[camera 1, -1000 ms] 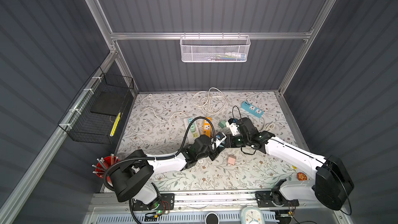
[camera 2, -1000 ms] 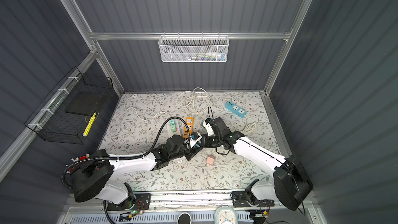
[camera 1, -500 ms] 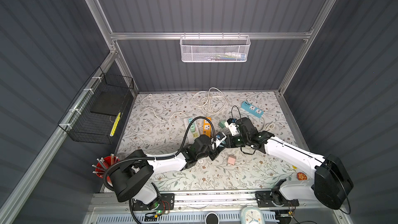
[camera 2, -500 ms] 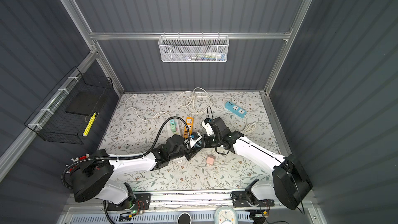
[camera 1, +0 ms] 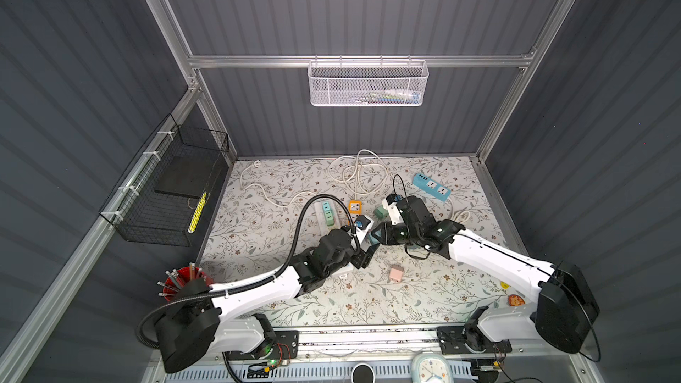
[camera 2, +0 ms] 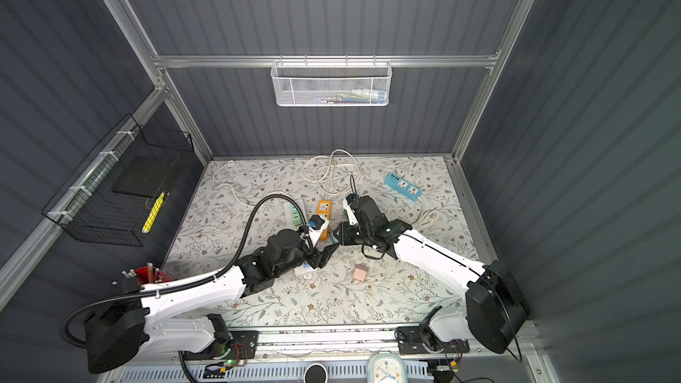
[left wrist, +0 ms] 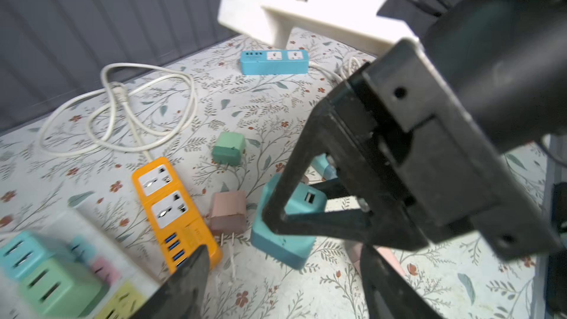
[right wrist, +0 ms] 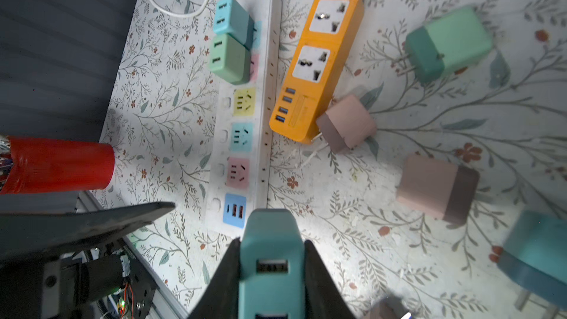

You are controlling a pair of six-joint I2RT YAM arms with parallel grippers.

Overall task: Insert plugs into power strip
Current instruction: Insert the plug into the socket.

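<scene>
Floral-patterned surface (camera 1: 258, 222) carries a white power strip (right wrist: 267, 87). An orange strip (right wrist: 322, 56) lies just beside it, a blue strip (camera 1: 431, 186) well apart from it. Right jaws are clenched on a teal plug (right wrist: 271, 271), held near the white power strip's USB end. Left jaws stand released, holding nothing. A second teal plug (right wrist: 228, 15) and a mint plug (right wrist: 225, 56) sit plugged into its opposite end; a pink plug (right wrist: 346, 124) lies loose near that strip, just beyond the orange strip.
</scene>
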